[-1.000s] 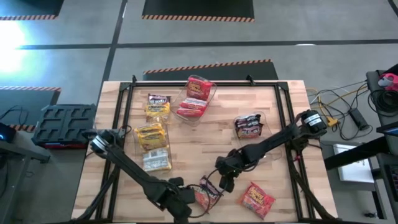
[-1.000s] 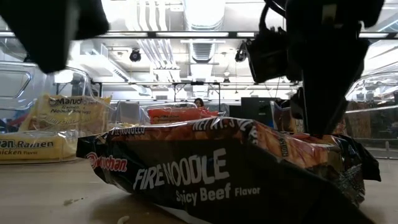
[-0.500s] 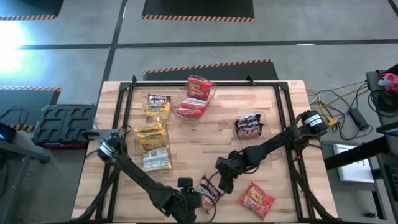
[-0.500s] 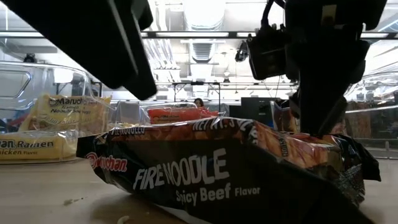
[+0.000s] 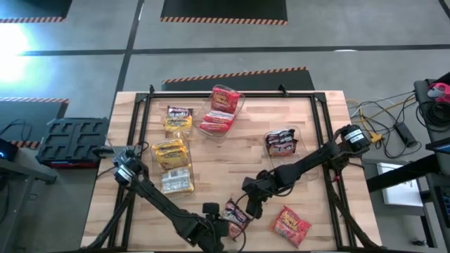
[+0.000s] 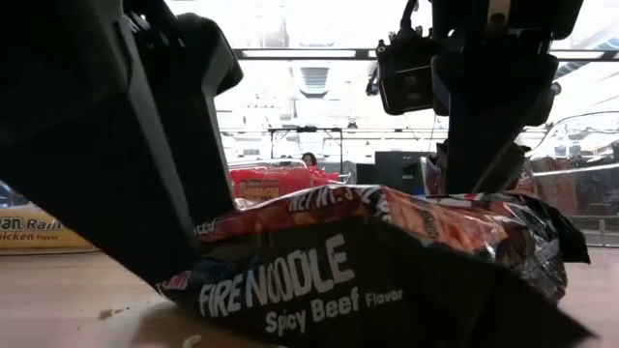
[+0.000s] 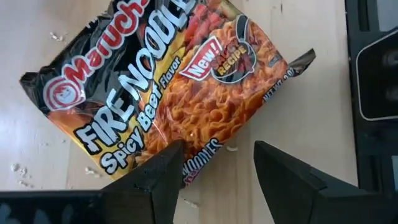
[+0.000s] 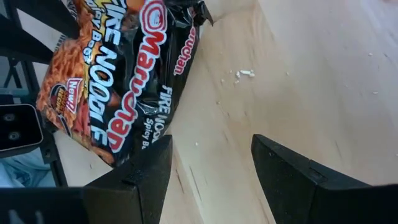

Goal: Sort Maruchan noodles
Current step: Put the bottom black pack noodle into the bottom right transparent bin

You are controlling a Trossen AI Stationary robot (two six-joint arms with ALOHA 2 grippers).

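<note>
meanwhile both tools [image 5: 223,226] [image 5: 253,206] flank the black packet [image 5: 238,213].

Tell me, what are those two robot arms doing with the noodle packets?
They are sorting ramen packets on a wooden table. Both arms are reaching for one dark Fire Noodle packet near the table's front edge. The left gripper is open at one corner of it, and the right gripper is open just beside it. Neither one is holding the packet. Farther back, yellow packets lie on the left, red packets sit in a clear bin, and one more red packet lies loose.
</note>
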